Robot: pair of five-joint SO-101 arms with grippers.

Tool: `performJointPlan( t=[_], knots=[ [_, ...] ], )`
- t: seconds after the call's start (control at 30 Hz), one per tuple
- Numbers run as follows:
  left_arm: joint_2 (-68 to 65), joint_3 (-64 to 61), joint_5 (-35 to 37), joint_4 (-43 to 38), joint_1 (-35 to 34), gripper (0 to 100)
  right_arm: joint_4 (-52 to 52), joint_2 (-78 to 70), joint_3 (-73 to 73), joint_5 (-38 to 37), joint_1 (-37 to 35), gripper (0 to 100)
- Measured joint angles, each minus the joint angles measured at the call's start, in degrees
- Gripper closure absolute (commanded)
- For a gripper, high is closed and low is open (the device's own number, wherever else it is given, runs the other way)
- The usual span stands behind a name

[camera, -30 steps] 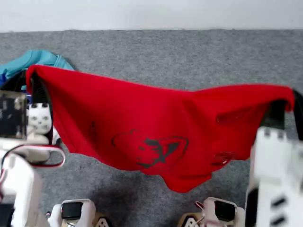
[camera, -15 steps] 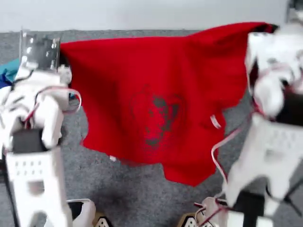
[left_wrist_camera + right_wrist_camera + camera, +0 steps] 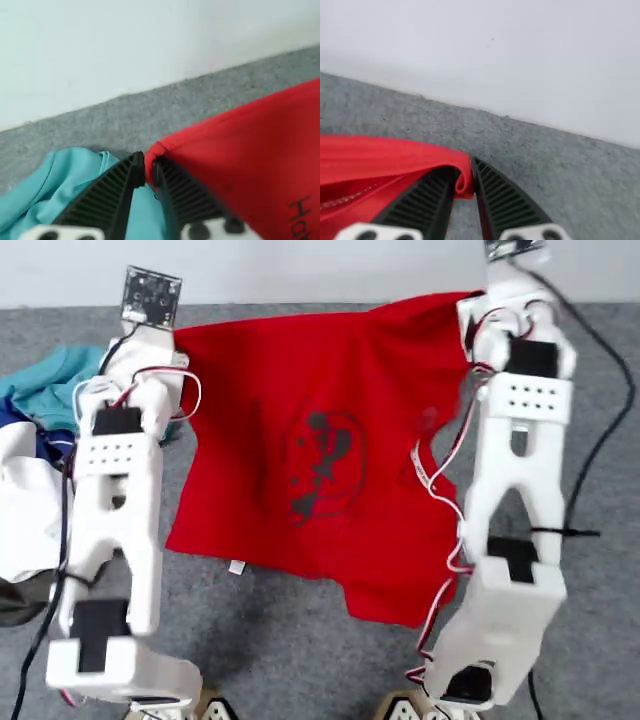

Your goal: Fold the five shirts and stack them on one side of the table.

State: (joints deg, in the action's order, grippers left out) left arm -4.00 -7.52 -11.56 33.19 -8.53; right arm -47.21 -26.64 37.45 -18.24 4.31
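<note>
Swept forward over the past second: from hanging slack between two raised arms to being stretched out toward the far edge of the desk (image 3: 300,660). Seen from above, red shirt (image 3: 320,440) spread across the grey desk with its dark print showing, far hem drawn taut between the arms, near edge rumpled and slanting toward the right arm's base.

Clamped on one far corner of the red cloth, left pincer (image 3: 148,172), black ribbed jaws pressed together with a fold of fabric nipped between the tips. Clamped likewise on the opposite far corner, right pincer (image 3: 464,182), a rolled red edge caught between its tips, close to the foot of the pale wall (image 3: 520,50).

Just beside the left pincer, teal shirt (image 3: 45,185), heaped at the desk's left side together with a white garment (image 3: 25,510) and a strip of dark blue cloth (image 3: 15,435).

At the two gripped corners, the cloth is held well clear of the desk.
</note>
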Motion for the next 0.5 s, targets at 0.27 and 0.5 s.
performJointPlan(
  t=[0.27,0.5],
  knots=[
    [-6.1,4.4,-1.7,6.4,-0.2,99,-4.7,-3.1,-0.1,-0.3,-2.5,99.1],
    [-1.9,4.4,-7.1,19.9,-0.3,99,-29.5,7.4,-0.1,-0.3,-4.0,99.1]
  ],
)
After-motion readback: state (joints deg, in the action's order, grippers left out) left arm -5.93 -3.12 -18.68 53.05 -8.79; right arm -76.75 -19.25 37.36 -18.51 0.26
